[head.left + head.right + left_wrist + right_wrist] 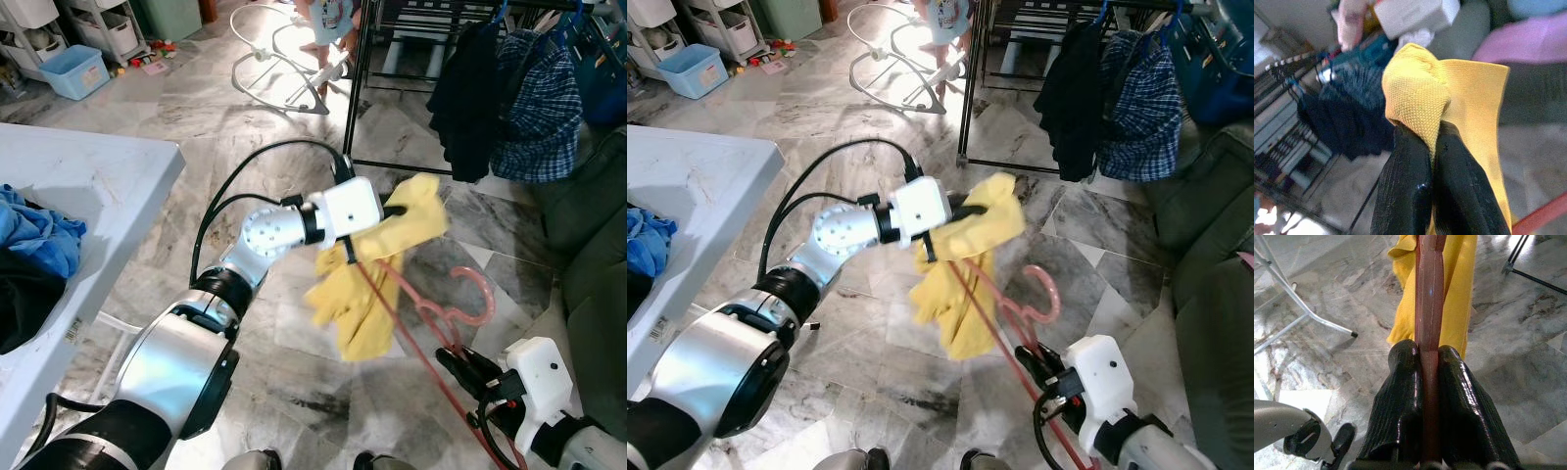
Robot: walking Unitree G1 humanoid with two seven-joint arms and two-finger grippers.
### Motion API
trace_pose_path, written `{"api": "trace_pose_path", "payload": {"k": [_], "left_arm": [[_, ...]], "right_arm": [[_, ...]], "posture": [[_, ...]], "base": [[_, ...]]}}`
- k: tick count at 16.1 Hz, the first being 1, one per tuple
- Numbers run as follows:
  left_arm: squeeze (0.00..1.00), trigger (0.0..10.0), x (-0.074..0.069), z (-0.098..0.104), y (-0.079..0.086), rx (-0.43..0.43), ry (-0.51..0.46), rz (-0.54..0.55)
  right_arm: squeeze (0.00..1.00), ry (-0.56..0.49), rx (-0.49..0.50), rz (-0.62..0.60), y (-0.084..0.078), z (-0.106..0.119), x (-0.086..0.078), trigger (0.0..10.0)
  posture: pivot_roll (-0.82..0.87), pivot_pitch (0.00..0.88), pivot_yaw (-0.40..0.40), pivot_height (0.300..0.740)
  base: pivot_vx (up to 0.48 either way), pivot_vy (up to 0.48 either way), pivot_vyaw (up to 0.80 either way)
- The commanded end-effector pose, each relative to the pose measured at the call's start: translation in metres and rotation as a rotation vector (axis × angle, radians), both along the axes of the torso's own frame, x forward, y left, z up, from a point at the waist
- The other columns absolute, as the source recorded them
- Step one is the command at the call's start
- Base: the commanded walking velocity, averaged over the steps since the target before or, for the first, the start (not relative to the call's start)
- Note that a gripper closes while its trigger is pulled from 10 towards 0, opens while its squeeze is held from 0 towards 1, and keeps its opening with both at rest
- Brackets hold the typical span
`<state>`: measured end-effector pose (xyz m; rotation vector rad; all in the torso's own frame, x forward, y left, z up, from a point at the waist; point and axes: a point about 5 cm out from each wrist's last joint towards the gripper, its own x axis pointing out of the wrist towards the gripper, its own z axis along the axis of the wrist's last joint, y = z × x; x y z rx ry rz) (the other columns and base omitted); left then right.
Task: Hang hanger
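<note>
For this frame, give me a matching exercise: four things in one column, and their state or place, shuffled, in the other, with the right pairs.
Things:
1. yellow cloth
2. pink hanger
3. plaid shirt
4. blue bin

State or place:
A. hanging on the clothes rack
B. standing on the floor by the shelves
C. pinched in the left hand
D. gripped between the fingers of the right hand

Pairs: 1-C, 2-D, 3-A, 4-B
</note>
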<state>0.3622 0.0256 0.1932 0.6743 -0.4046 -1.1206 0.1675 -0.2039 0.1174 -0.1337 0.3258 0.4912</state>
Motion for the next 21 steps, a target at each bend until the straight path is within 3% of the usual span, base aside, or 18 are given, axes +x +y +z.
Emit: {"api": "trace_pose_path", "payload": {"k": [1,3,7,10,12,13,15,16,19,21], "left_arm": [[0.0,10.0,0.001,-0.006,0.003,0.041,-0.005,0.034],[0.0,10.0,0.005,-0.013,0.008,0.09,-0.016,0.103],[0.0,10.0,0.007,-0.016,0.013,0.096,0.017,0.123],[0.0,10.0,0.011,-0.01,0.016,0.019,0.05,0.17],[0.0,10.0,0.018,-0.009,0.022,0.003,0.048,0.287],[0.0,10.0,0.025,-0.006,0.029,-0.065,0.079,0.383],[0.0,10.0,0.027,-0.009,0.036,-0.13,0.158,0.427],[0.0,10.0,0.027,-0.017,0.039,-0.208,0.27,0.447],[0.0,10.0,0.018,-0.03,0.034,-0.313,0.443,0.332],[0.0,10.0,0.015,-0.026,0.029,-0.337,0.451,0.254]], "right_arm": [[0.0,-0.023,-0.004,0.009,-0.001,0.009,-0.002,10.0],[0.0,-0.03,-0.009,0.015,-0.001,0.015,-0.002,10.0],[0.0,-0.045,-0.021,0.003,-0.006,0.019,0.0,10.0],[0.0,-0.05,-0.014,-0.013,-0.007,0.019,0.001,10.0],[0.0,-0.048,-0.008,-0.02,-0.007,0.016,0.003,10.0],[0.0,-0.04,-0.004,-0.027,-0.008,0.013,0.003,10.0],[0.0,-0.042,-0.007,-0.057,-0.011,0.009,0.004,10.0],[0.0,-0.059,-0.012,-0.095,-0.014,0.008,0.008,10.0],[0.0,-0.12,-0.003,-0.19,-0.024,0.011,0.017,10.0],[0.0,-0.152,-0.029,-0.251,-0.036,0.012,0.023,10.0]], "posture": [[-0.05,0.125,0.019,0.74],[-0.05,0.121,0.02,0.74],[-0.05,0.114,0.021,0.74],[-0.05,0.106,0.019,0.74],[-0.05,0.097,0.02,0.74],[-0.05,0.093,0.017,0.74],[-0.05,0.088,0.017,0.74],[-0.05,0.083,0.013,0.74],[-0.04,0.077,0.004,0.74],[-0.03,0.078,-0.003,0.74]], "base": [[0.0,0.0,0.0],[0.0,0.0,0.0],[0.0,0.0,0.0],[0.0,0.0,0.0],[0.0,0.0,0.0],[0.0,0.0,0.0],[0.0,0.0,0.0],[0.0,0.0,0.0],[0.0,0.0,0.0],[0.0,0.0,0.0]]}}
